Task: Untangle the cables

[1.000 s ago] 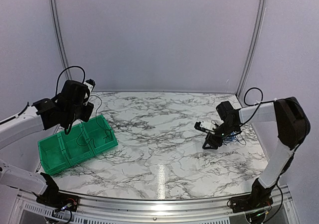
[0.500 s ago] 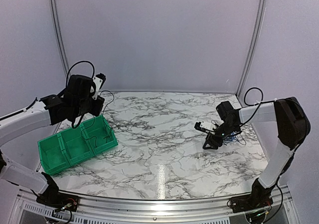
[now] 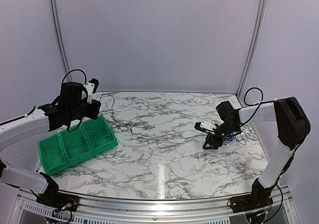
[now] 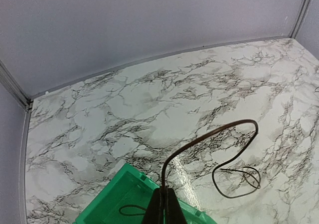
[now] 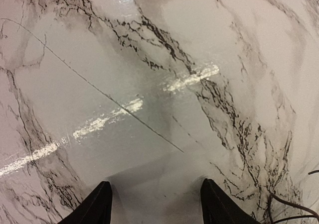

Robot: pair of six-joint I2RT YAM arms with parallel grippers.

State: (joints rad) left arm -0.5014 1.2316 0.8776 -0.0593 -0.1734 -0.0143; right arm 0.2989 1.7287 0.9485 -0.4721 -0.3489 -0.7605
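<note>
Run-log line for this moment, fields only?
left hand: shut on black cable, above green bin | right hand: open, empty, by cable tangle

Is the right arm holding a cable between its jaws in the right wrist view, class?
No: the right gripper hangs over the marble table with its jaws wide apart and nothing between them.

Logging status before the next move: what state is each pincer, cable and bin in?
left pincer: shut on the black cable, above the green bin.
black cable: held up, arcing down to a loop on the table.
right pincer: open, empty, low over the table.
cable tangle: on the table by the right pincer.
green bin: upright, thin cable inside.
</note>
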